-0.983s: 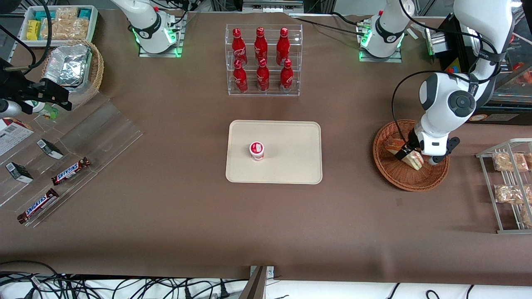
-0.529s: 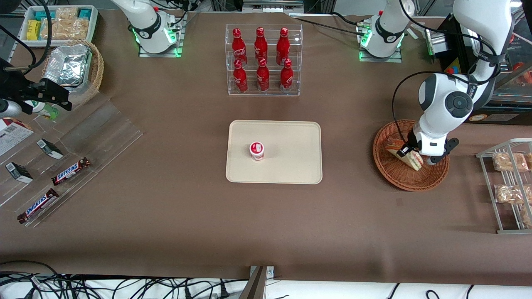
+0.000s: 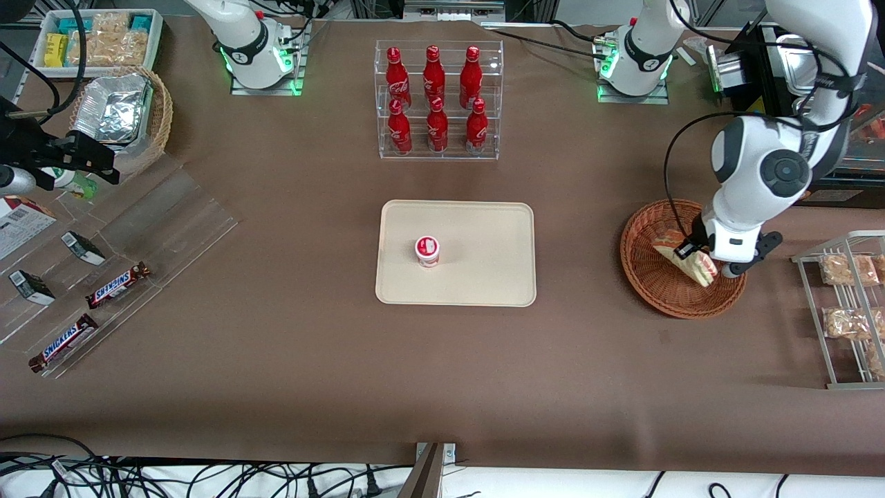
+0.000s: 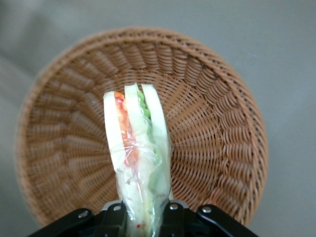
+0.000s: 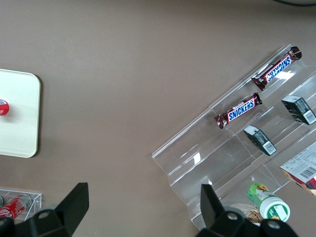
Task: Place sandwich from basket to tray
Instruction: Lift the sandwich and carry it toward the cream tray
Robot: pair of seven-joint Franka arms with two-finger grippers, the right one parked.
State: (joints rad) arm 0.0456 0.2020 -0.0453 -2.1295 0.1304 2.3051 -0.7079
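The left arm's tool (image 4: 143,217) pinches the wrapped sandwich (image 4: 137,163) by one end, holding it just above the wicker basket (image 3: 657,290), so the lift step seems underway; next comes a carry to the cream tray (image 3: 484,277), clear of the small red-lidded cup (image 3: 427,250).

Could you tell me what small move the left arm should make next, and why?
Probably a short straight lift. The gripper is shut on the sandwich, which hangs over the basket and, in the wrist view, appears clear of the weave. Rising above the rim first should keep the wrap from snagging before it carries toward the tray, where a small cup already stands.
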